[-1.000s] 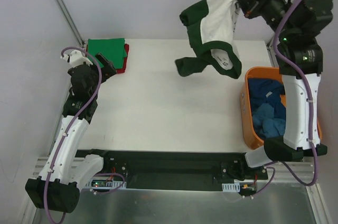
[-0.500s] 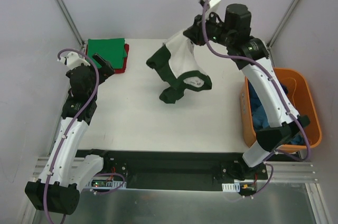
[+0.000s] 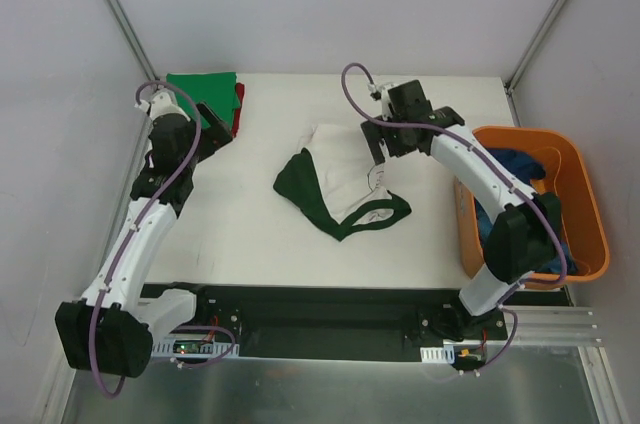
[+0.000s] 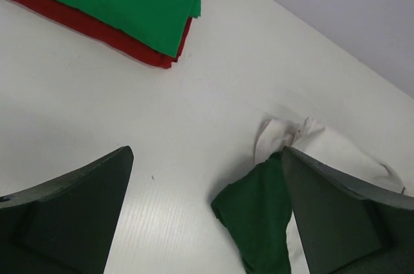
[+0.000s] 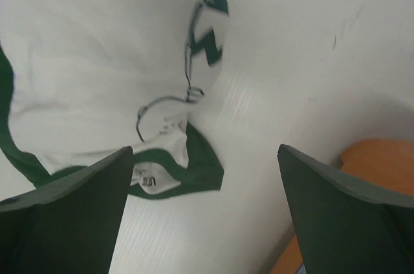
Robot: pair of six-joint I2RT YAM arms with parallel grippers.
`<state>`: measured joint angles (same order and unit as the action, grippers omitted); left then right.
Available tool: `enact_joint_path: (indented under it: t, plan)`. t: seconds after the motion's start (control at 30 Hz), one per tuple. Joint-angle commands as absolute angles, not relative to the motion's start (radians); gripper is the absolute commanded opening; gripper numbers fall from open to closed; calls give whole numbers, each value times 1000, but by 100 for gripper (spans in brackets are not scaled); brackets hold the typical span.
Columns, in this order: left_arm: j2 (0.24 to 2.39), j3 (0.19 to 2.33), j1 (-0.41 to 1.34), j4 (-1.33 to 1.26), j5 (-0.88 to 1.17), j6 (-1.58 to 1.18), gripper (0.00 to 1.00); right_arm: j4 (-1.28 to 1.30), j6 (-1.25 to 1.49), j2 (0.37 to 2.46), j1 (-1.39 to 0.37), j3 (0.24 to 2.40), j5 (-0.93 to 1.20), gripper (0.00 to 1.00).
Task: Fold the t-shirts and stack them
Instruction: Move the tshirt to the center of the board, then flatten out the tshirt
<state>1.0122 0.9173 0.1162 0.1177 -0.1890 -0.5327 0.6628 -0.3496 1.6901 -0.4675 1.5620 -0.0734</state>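
A white t-shirt with dark green sleeves and collar (image 3: 340, 182) lies crumpled in the middle of the table; its green sleeve (image 4: 259, 216) and its collar with the label (image 5: 181, 170) show in the wrist views. My right gripper (image 3: 385, 149) hangs open well above the shirt's right edge, nothing between its fingers. A folded bright green t-shirt (image 3: 202, 94) lies on a folded red one (image 3: 237, 109) at the back left. My left gripper (image 3: 213, 131) stands open beside that stack. More blue t-shirts (image 3: 505, 219) fill the tub.
An orange plastic tub (image 3: 590, 234) stands at the table's right edge, its corner (image 5: 381, 164) showing in the right wrist view. Grey walls and slanted frame posts close in the back and sides. The table (image 3: 250, 234) is white.
The right arm swung the white and green shirt from high over the table down to its middle and opened its jaws, leaving the shirt there. The left arm shifted slightly forward.
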Motion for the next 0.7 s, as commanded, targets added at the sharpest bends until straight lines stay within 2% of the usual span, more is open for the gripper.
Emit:
enact_joint_path:
  t: [0.0, 0.23, 0.4, 0.53, 0.63, 0.67]
  plan:
    - [1124, 965, 114, 126, 18, -598, 99, 606, -180, 1497, -428, 1402, -169, 97]
    - [1425, 1023, 117, 126, 383, -629, 99, 603, -31, 1381, -354, 1181, -55, 97]
    - [1627, 1051, 150, 127, 468, -644, 97, 601, 26, 1373, -354, 1100, -60, 97]
    - [1730, 1078, 186, 132, 476, -643, 89, 594, 57, 1399, -353, 1066, -83, 97]
    - [1793, 1095, 210, 133, 471, -650, 79, 594, 72, 1426, -353, 1058, -93, 98]
    - [1824, 1110, 221, 132, 472, -644, 71, 595, 77, 1433, -353, 1054, -100, 98]
